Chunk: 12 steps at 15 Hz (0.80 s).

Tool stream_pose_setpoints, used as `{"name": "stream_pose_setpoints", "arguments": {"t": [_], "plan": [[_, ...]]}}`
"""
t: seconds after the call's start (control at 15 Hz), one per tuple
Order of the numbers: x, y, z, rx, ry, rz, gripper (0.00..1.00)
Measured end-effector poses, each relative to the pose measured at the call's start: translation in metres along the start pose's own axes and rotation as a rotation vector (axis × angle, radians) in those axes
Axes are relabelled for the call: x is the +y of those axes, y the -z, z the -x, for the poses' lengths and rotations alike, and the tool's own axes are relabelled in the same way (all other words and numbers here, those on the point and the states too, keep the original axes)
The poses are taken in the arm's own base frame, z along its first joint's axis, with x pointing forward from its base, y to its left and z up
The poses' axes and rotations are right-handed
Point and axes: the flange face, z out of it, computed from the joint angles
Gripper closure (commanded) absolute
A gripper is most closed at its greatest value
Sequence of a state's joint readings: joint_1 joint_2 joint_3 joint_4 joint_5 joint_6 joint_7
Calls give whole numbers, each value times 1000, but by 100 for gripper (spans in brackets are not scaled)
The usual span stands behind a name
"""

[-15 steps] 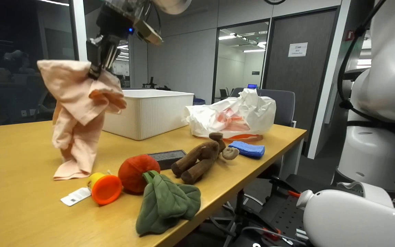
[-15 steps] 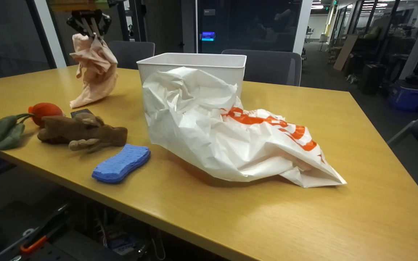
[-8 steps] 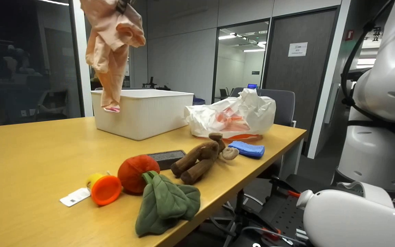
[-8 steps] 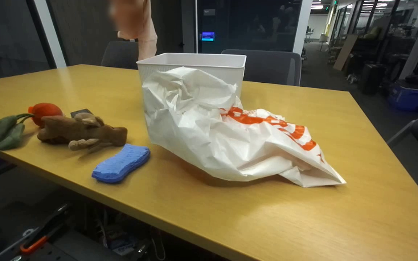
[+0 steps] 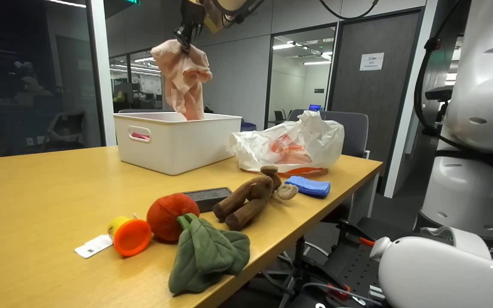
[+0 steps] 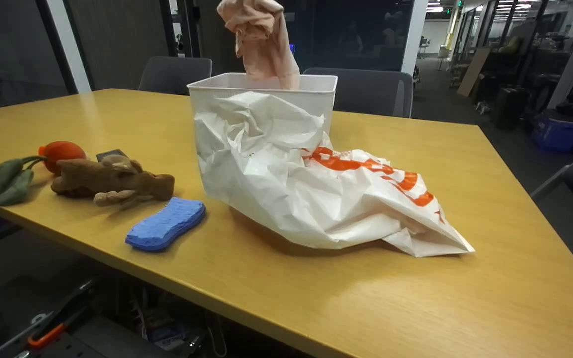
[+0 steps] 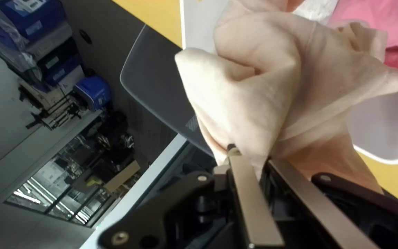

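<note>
My gripper is shut on a peach-pink cloth and holds it hanging in folds over the white ribbed bin. The cloth's lower end reaches the height of the bin's rim. In an exterior view the cloth hangs above the bin, and the gripper is out of frame. In the wrist view the fingertips pinch the bunched cloth, which covers much of the bin. A bright pink cloth and something white and fluffy lie in the bin.
A crumpled white plastic bag lies against the bin. A blue sponge, brown plush toy, dark block, red plush vegetable with green leaves, and yellow-orange cup lie near the table's edge. Chairs stand behind.
The gripper has lifted the peach cloth off the table and carried it over the bin, then lowered it somewhat. The bin, bag and other objects have not moved.
</note>
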State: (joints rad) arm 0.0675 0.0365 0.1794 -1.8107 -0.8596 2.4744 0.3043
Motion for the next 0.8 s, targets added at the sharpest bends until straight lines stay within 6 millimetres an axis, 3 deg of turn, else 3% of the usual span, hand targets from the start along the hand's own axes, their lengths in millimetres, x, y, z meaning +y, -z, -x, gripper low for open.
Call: {"name": "stream_pose_setpoints", "arguments": {"t": [0.07, 0.2, 0.33, 0.67, 0.8], "plan": [[-11, -18, 8, -34, -2, -1, 66], [-33, -47, 21, -89, -15, -25, 60], [-47, -62, 28, -115, -20, -44, 44], [-50, -63, 28, -120, -30, -53, 6], [-47, -59, 28, -134, -61, -80, 0]]}}
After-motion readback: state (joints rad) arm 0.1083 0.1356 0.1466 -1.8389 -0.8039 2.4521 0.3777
